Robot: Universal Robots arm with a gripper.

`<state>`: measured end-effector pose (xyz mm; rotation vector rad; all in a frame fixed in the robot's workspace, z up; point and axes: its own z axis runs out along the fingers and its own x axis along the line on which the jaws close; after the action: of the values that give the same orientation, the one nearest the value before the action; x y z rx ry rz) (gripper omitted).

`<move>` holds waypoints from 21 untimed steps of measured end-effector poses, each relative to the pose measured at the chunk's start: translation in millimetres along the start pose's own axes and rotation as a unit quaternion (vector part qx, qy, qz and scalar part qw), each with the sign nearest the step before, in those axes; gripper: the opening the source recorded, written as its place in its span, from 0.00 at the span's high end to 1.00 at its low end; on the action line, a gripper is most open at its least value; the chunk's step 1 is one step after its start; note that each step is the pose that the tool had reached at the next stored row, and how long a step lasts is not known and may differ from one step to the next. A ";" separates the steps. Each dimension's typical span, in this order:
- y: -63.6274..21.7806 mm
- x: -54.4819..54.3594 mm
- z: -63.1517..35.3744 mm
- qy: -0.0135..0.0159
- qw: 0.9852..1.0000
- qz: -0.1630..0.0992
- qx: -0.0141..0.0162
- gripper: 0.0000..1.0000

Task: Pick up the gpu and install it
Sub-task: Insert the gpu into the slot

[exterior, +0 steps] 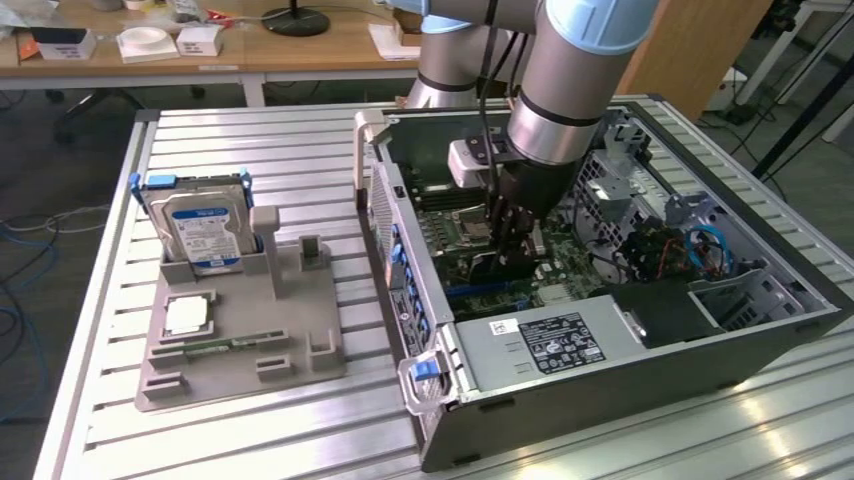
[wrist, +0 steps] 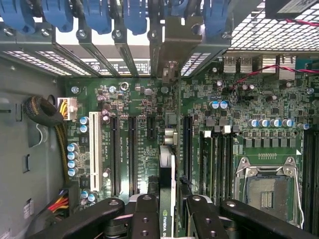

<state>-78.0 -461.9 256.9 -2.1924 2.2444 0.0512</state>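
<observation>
My gripper [exterior: 514, 255] reaches down inside the open computer case [exterior: 747, 345], over the motherboard [exterior: 561, 270]. In the wrist view the gpu [wrist: 167, 164] is seen edge-on, a thin dark card running between the black fingers [wrist: 145, 214]. Its silver bracket [wrist: 174, 37] stands at the case's rear slot openings. The gripper [wrist: 167, 206] is partly open and opening around the card. The card's lower edge lies along a long black expansion slot [wrist: 186, 144], between the other slots. I cannot tell whether it is seated.
On the grey holder [exterior: 240, 340] at the exterior view's left stand a hard drive [exterior: 200, 228], a square chip [exterior: 187, 315] and a memory stick [exterior: 220, 345]. Blue latches [wrist: 94, 12], a white slot [wrist: 93, 154], cables [wrist: 47, 117] and the processor socket [wrist: 266, 191] surround the card.
</observation>
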 end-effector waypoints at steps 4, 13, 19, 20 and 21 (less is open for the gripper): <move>0.3 0.0 1.9 0.000 1.000 0.000 0.000 0.74; 0.6 0.1 5.0 0.000 1.000 0.000 0.000 0.74; 0.6 0.1 5.3 0.000 1.000 0.000 0.000 0.74; 0.6 0.1 5.3 0.000 1.000 0.000 0.000 0.74; 0.6 0.1 5.3 0.000 1.000 0.000 0.000 0.74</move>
<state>-78.7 -461.8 251.7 -2.1925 2.2442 0.0513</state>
